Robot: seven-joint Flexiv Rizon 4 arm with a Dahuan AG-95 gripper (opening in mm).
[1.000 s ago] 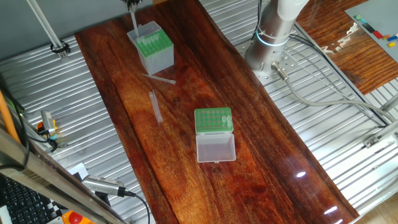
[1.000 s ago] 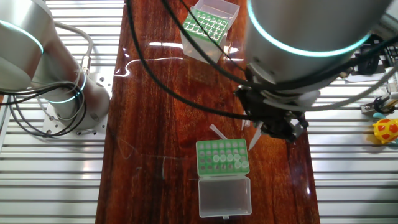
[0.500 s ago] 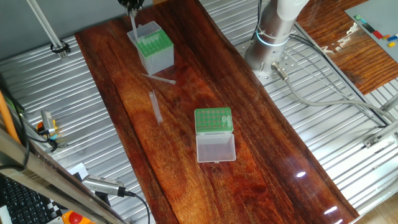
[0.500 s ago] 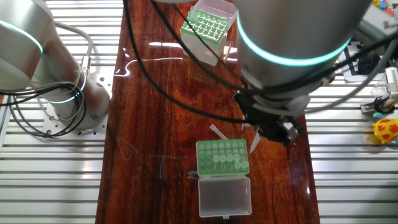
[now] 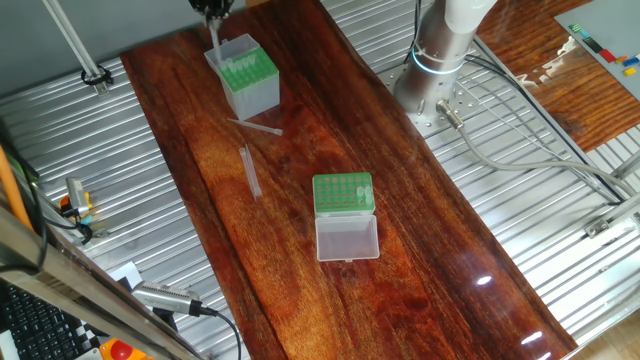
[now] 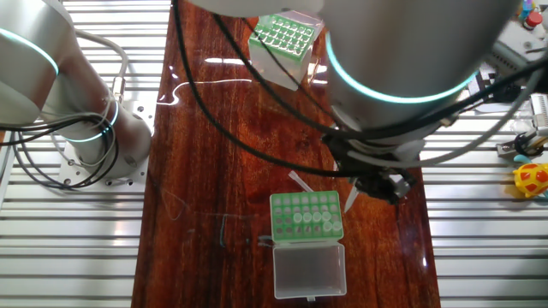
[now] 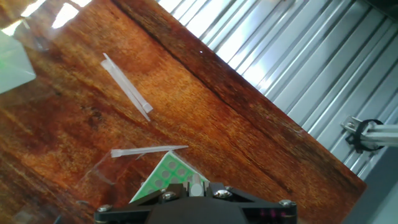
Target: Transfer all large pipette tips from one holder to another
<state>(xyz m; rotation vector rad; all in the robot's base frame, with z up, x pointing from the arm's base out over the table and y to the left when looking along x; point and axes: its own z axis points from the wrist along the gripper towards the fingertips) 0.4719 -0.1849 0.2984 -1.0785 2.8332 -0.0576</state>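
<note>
— Where's the pipette tip (image 5: 213, 40)?
— Upright in the gripper (image 5: 212, 10), clenched on it, over the tall translucent box (image 5: 245, 78).
— Anything nearby?
— Three loose tips (image 7: 127, 93) on the table (image 5: 300, 150) beside the box; the low green rack (image 5: 343, 194) lies well apart.

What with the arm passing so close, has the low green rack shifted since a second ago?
No. The low green rack sits exactly as before relative to the nearby loose tip.

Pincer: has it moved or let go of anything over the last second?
Barely. The pincer still holds its pipette tip by the tall box; only the arm's body drifted slightly in the other fixed view. Nothing grasped or released. The low green rack and three loose tips stayed put.
</note>
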